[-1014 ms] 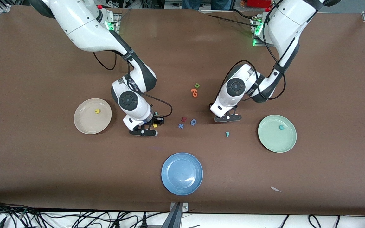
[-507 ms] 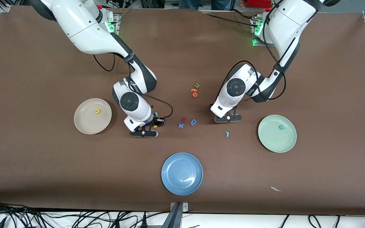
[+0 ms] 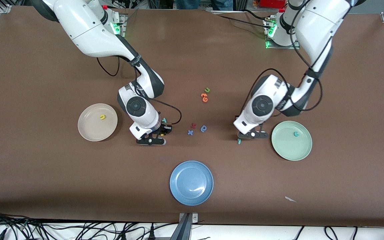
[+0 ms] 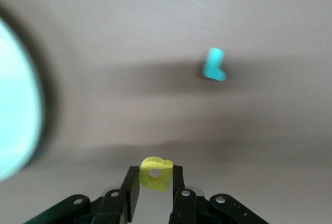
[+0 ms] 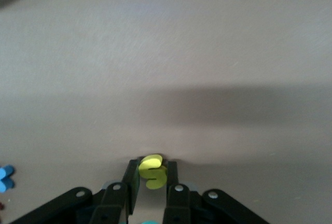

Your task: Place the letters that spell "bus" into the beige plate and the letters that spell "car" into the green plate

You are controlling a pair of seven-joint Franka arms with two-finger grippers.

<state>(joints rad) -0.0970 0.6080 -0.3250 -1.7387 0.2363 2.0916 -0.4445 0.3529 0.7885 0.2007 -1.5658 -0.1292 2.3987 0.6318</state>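
My right gripper is down at the table and shut on the yellow s. A teal letter lies right beside it, toward the robots. The beige plate holds the yellow u. My left gripper is shut on the yellow a, just above the table. It hangs between the teal r and the green plate, which holds the teal c. The left wrist view shows the r lying flat on the bare table and the green plate's rim.
A blue plate sits nearest the front camera. A red letter, a blue x and a blue round letter lie between the two grippers. A green u and orange letters lie closer to the robots.
My right gripper has closed on the yellow s where it lay. My left arm has carried the yellow a toward the green plate, to just beside the teal r.
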